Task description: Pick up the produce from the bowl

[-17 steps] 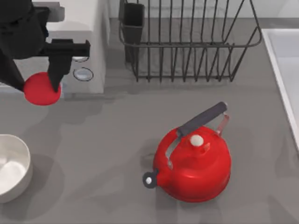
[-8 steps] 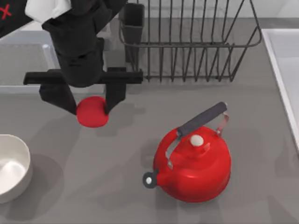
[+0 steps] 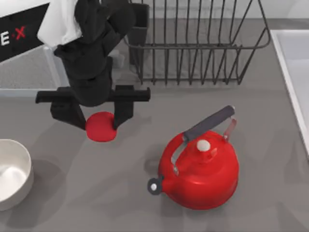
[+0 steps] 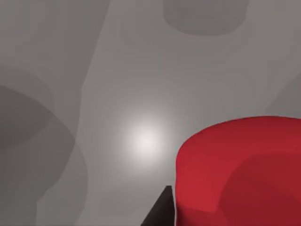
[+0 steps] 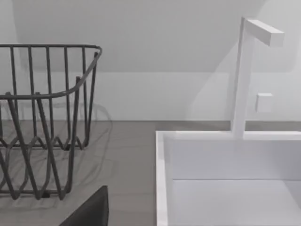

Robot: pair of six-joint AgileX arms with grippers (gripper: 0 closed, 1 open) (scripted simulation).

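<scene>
Above bare counter: left gripper [image 3: 99, 126] clamps produce [image 3: 101, 127].

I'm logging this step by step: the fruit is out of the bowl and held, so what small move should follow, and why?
Probably just hold the grip and keep the fruit steady. The left gripper is shut on the red fruit over bare table, apart from the white bowl and the red kettle, so the pickup looks done.

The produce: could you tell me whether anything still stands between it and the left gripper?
Nothing visible does. The left gripper is shut on the produce, one finger on either side, out over the grey table between the bowl and the red kettle.
</scene>
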